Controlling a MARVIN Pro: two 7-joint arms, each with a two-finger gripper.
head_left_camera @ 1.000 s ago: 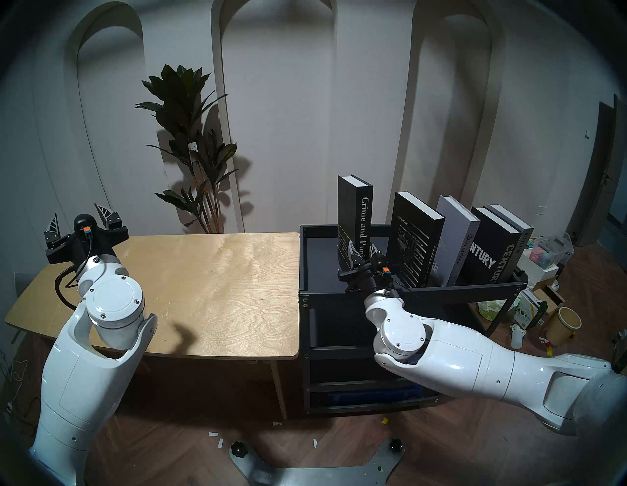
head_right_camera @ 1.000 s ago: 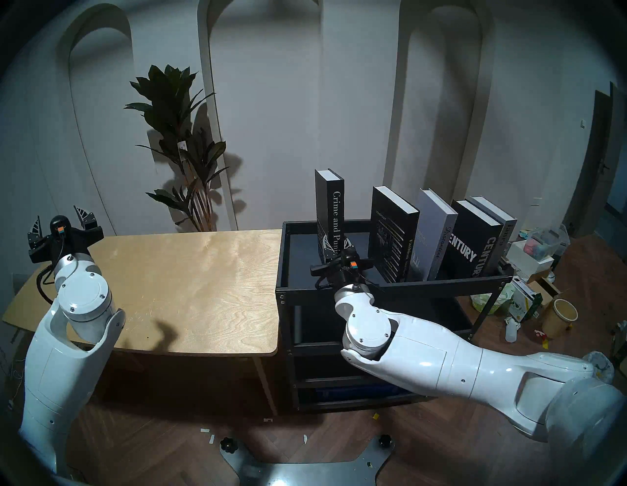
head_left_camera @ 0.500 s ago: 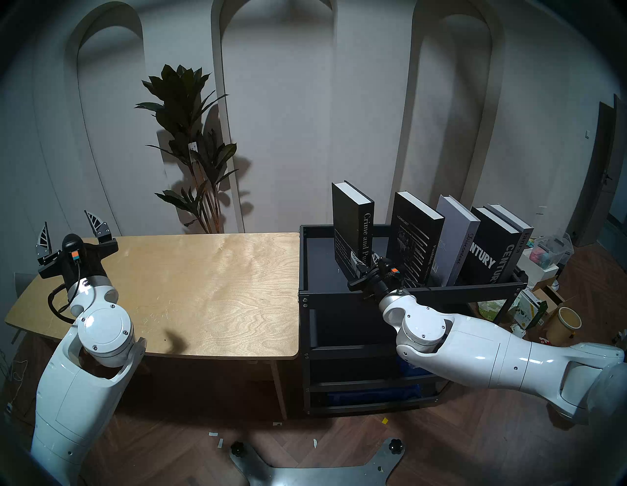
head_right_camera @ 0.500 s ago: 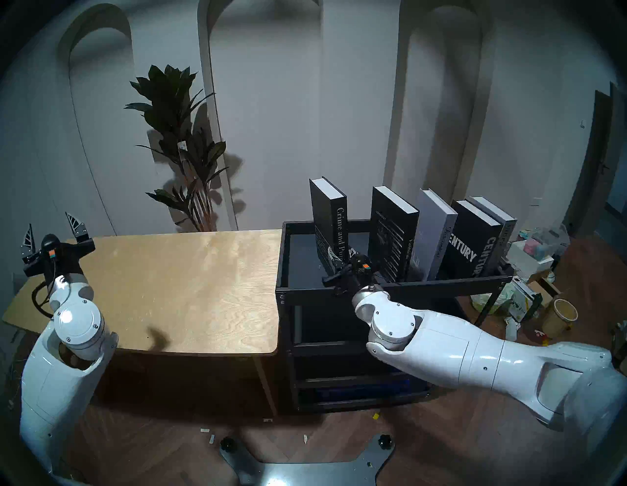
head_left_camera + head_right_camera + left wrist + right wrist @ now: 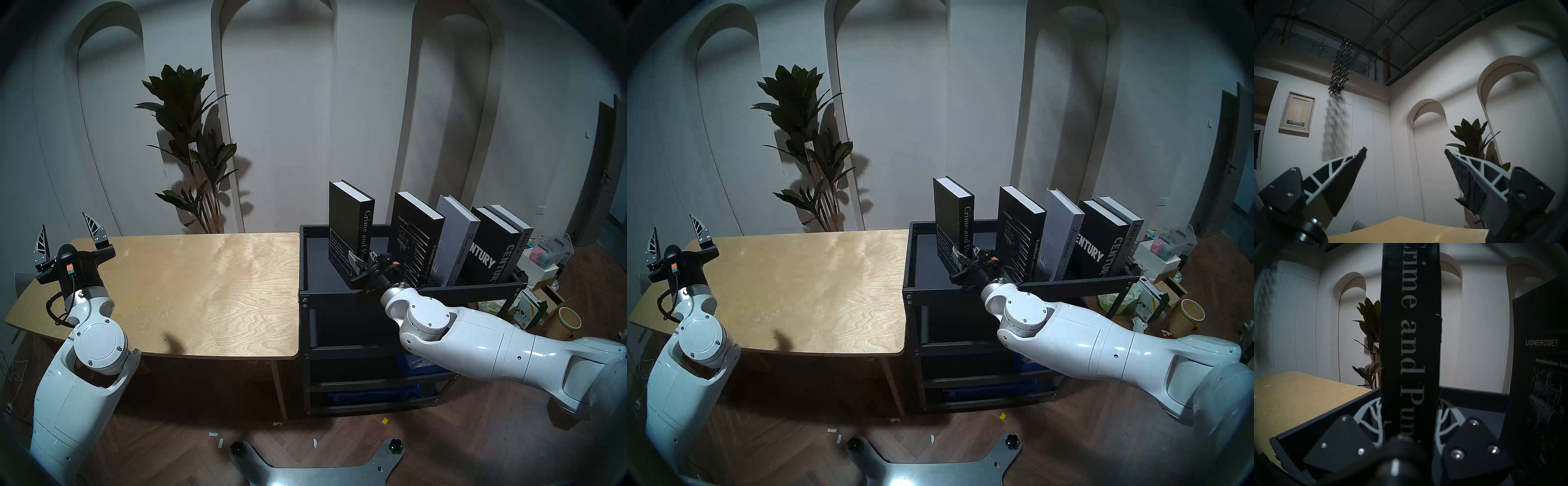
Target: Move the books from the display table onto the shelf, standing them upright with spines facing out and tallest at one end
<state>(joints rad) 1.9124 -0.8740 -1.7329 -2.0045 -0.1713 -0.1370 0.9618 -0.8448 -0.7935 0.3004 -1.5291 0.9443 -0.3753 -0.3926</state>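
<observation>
While the right claw (image 5: 360,260) is clamped low on the spine of Crime and Punishment (image 5: 349,224), that book stands upright on the shelf (image 5: 320,275), apart from the four other books (image 5: 454,237) leaning together toward the shelf's right end. The step in hand looks like closing this gap: I would slide it right, keeping its spine facing near and its base flat, until it touches the Fashion book (image 5: 412,237), then let go. The left claw (image 5: 66,234) hangs wide open and empty over the bare bench (image 5: 210,292).
</observation>
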